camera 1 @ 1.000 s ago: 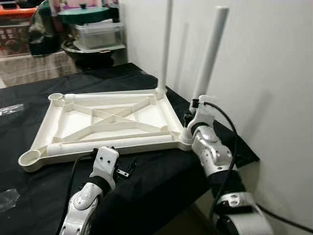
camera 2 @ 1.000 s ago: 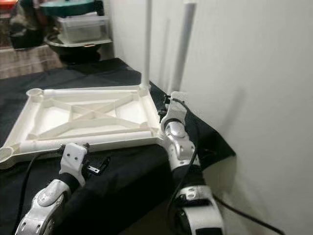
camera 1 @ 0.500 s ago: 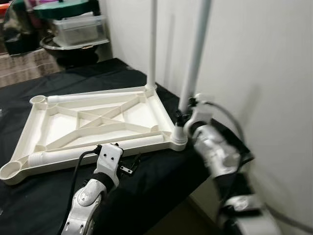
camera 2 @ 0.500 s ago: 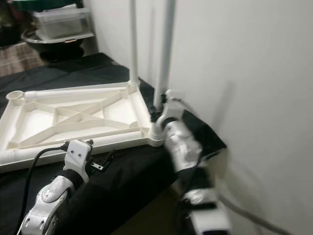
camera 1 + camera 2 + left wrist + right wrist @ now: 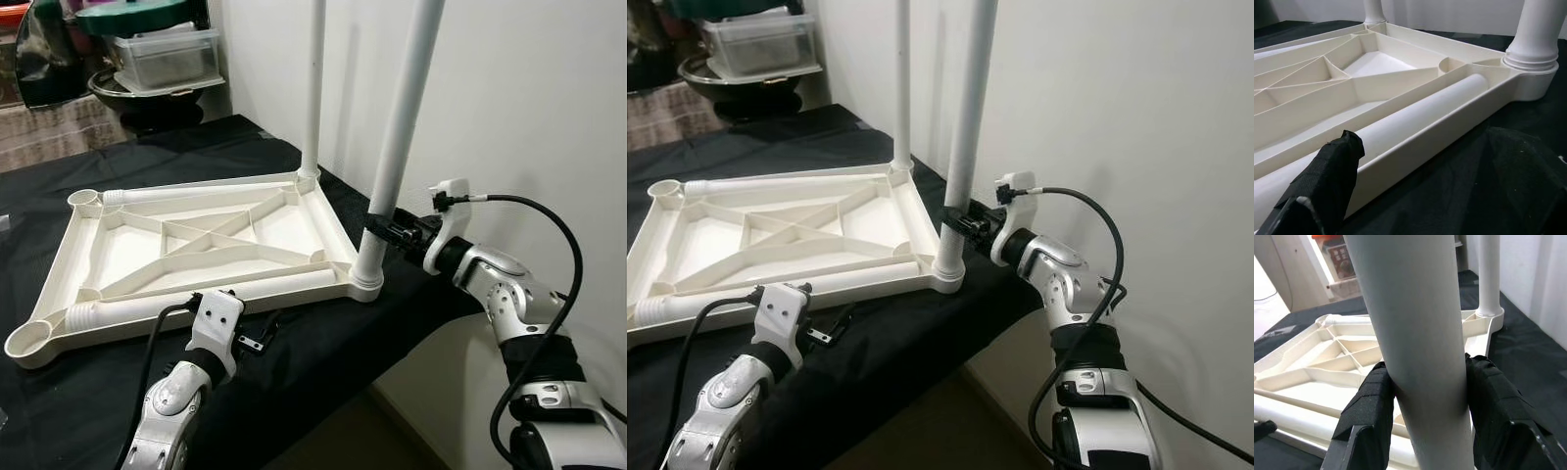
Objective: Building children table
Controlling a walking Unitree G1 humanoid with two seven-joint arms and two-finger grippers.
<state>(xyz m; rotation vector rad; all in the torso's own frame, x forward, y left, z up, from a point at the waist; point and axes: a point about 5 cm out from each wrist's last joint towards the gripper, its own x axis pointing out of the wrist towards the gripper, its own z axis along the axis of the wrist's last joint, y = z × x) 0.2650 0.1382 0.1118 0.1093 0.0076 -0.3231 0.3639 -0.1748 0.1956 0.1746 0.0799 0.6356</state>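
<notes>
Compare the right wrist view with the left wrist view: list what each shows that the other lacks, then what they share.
Right wrist view alone: the right tool shut on the near table leg, a black finger pressed to each side, with a red-lidded container far behind.

Left wrist view alone: the near leg's ringed base seated in its corner socket.

Shared: the upturned white tabletop with its ribs, one black fingertip of the left tool beside a loose white leg lying in the tabletop's edge channel, the black cloth, and the far standing leg.
</notes>
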